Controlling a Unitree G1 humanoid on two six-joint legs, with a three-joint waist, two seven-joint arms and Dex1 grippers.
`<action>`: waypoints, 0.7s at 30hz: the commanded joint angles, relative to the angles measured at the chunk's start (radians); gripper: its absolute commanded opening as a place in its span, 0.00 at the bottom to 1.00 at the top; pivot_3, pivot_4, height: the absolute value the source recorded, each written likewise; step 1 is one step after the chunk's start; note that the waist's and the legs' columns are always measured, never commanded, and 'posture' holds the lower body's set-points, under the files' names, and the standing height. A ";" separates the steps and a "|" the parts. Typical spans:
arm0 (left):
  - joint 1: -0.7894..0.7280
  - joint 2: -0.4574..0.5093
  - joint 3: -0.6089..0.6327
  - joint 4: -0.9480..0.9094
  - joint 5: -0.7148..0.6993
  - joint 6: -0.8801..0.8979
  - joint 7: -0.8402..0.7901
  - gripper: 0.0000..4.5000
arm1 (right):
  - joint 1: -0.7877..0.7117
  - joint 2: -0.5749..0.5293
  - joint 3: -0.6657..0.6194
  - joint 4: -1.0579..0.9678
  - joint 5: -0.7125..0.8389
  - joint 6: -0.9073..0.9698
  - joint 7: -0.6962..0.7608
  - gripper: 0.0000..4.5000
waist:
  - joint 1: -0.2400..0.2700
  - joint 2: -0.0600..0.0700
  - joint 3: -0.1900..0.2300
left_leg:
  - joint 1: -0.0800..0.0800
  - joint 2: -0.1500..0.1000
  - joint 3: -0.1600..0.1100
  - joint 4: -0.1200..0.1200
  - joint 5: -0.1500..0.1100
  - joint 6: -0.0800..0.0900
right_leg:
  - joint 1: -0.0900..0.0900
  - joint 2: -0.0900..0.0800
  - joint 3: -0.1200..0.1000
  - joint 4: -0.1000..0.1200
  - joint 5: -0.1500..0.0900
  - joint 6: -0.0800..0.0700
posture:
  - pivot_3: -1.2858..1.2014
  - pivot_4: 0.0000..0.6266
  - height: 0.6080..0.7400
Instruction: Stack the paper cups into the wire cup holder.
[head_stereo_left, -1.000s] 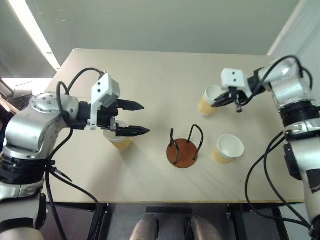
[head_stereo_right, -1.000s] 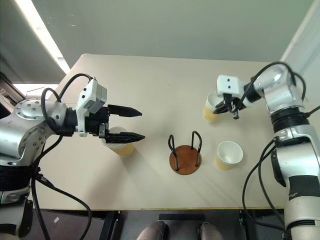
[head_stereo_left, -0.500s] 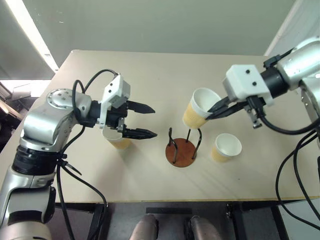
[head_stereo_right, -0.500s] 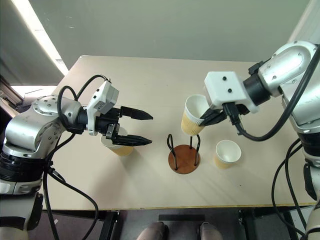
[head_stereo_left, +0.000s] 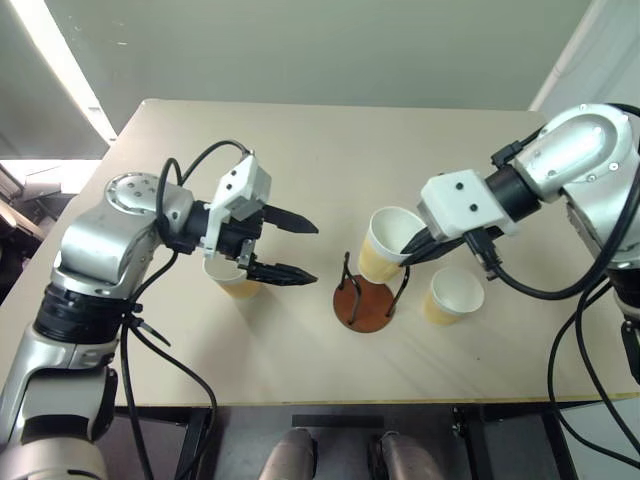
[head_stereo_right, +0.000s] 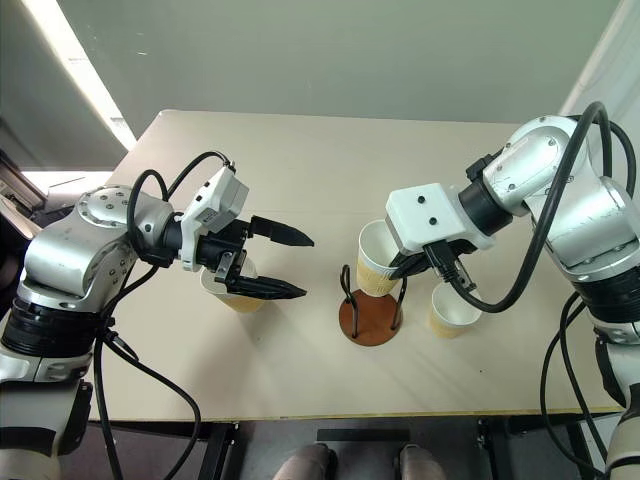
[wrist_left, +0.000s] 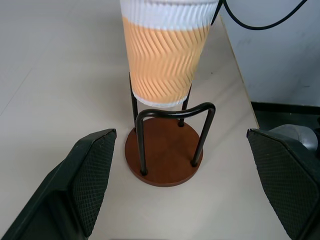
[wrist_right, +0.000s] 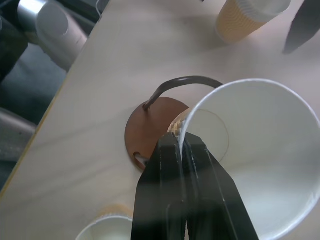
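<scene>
My right gripper (head_stereo_left: 412, 250) pinches the rim of a tan ribbed paper cup (head_stereo_left: 383, 244) above the brown-disc wire cup holder (head_stereo_left: 364, 302), while my left gripper (head_stereo_left: 298, 249) hangs spread wide, empty.

Held cup (head_stereo_left: 385, 245) blocks the holder (head_stereo_left: 364, 302) from above; another cup (head_stereo_left: 452, 296) crowds its three o'clock side; nine o'clock side open.

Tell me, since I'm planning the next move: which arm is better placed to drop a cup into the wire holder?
Right. Its claw pinches a paper cup by the rim above the wire cup holder; the left claw hangs open, empty.
</scene>
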 joint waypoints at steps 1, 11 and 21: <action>-0.005 0.007 0.024 -0.021 -0.001 -0.009 0.003 1.00 | -0.005 -0.005 0.016 0.002 -0.016 -0.032 0.004 0.01 | 0.000 0.000 0.000 | 0.000 0.000 0.000 0.000 0.000 0.000 | 0.000 0.000 0.000 0.000 0.000 0.000 | 0.52 0.24 1.00; 0.013 0.006 0.028 -0.016 0.007 -0.018 0.007 1.00 | -0.007 0.052 -0.014 -0.011 -0.005 0.040 -0.012 0.48 | -0.001 0.000 0.000 | 0.000 0.000 0.000 0.000 0.000 0.000 | 0.000 0.000 0.000 0.000 0.000 0.000 | 0.52 0.24 1.00; 0.053 0.019 0.055 -0.076 -0.018 0.006 0.031 1.00 | -0.011 0.071 -0.079 0.010 0.020 0.109 -0.084 0.96 | -0.001 0.000 0.000 | 0.000 0.000 0.000 0.000 0.000 0.000 | 0.000 0.000 0.000 0.000 0.000 0.000 | 0.52 0.24 1.00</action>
